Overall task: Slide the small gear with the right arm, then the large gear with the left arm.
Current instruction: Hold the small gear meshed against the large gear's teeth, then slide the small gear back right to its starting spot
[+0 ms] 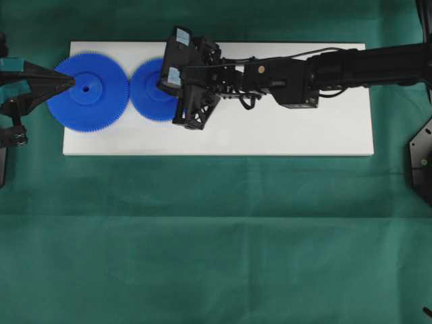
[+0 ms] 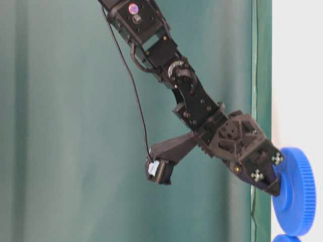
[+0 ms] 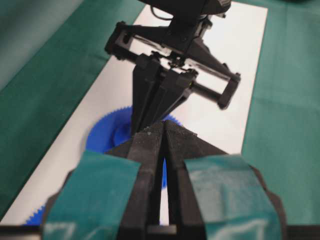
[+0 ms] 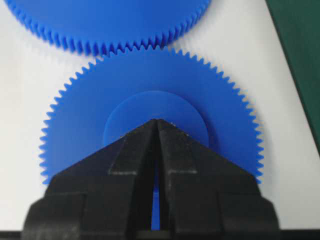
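Here the right claw (image 4: 156, 122) has its two pointed fingers pressed together with only a hairline slit between them, holding nothing; the joined tip rests on the raised hub of the small gear (image 4: 150, 107), right about where the centre hole would sit. In the overhead view the right arm (image 1: 290, 74) reaches in from 3 o'clock across the white board (image 1: 297, 131), and its claw (image 1: 177, 91) covers the 3 o'clock side of the small gear (image 1: 148, 91). The large gear (image 1: 91, 91) lies just beside it at 9 o'clock on the same board, their toothed rims meeting or all but meeting; the right wrist view shows the teeth very close at 12 o'clock. The left claw (image 1: 67, 82) is likewise drawn closed and empty, its tip over the large gear near the hub, though whether it touches is unclear. The board sits on the green-clothed desk (image 1: 216, 236)
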You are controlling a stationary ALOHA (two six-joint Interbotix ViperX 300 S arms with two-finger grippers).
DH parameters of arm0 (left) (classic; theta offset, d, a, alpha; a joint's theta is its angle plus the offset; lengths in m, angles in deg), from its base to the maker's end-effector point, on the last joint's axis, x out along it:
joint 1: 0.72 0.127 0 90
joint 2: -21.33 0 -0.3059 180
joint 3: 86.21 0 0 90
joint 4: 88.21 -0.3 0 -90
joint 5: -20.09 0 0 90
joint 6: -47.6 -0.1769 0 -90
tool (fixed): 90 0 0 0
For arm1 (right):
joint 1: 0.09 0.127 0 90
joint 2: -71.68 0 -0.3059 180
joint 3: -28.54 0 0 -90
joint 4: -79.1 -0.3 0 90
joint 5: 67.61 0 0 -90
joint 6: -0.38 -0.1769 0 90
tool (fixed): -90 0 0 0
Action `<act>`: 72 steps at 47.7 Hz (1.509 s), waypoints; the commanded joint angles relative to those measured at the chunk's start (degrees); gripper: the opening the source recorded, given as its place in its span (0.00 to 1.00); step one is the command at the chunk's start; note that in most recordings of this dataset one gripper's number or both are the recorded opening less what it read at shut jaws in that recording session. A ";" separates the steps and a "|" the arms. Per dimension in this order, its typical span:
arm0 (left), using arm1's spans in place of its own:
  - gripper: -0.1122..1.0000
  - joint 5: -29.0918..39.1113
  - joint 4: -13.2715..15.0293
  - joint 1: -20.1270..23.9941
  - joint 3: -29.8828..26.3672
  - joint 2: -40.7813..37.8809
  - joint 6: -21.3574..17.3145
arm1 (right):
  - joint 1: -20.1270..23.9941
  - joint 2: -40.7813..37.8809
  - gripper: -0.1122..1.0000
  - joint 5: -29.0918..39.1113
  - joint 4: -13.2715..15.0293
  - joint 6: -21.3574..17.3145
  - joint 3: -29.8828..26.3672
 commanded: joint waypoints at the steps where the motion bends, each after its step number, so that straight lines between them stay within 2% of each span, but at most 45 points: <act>1: 0.10 -0.09 0.09 0.09 -0.18 0.00 -0.09 | -0.62 0.62 0.55 2.72 0.09 -0.09 4.66; 13: 0.10 -0.09 0.00 -0.88 0.53 1.76 -1.23 | -2.90 5.71 0.55 2.64 0.09 -1.23 14.94; 27: 0.10 -0.09 -0.09 -3.43 1.49 3.34 -7.03 | -6.77 13.27 0.55 0.26 0.09 -8.61 29.71; 42: 0.10 -0.09 -0.09 -3.34 1.67 3.43 -7.38 | -9.67 21.80 0.55 -0.26 0.09 -13.97 42.10; 60: 0.10 -0.09 -0.09 -3.34 1.49 3.43 -7.29 | -11.16 25.84 0.55 0.97 0.00 -21.18 47.99; 72: 0.10 -0.09 -0.09 -3.34 1.67 3.43 -7.21 | -11.25 28.74 0.55 7.29 0.00 -27.86 50.01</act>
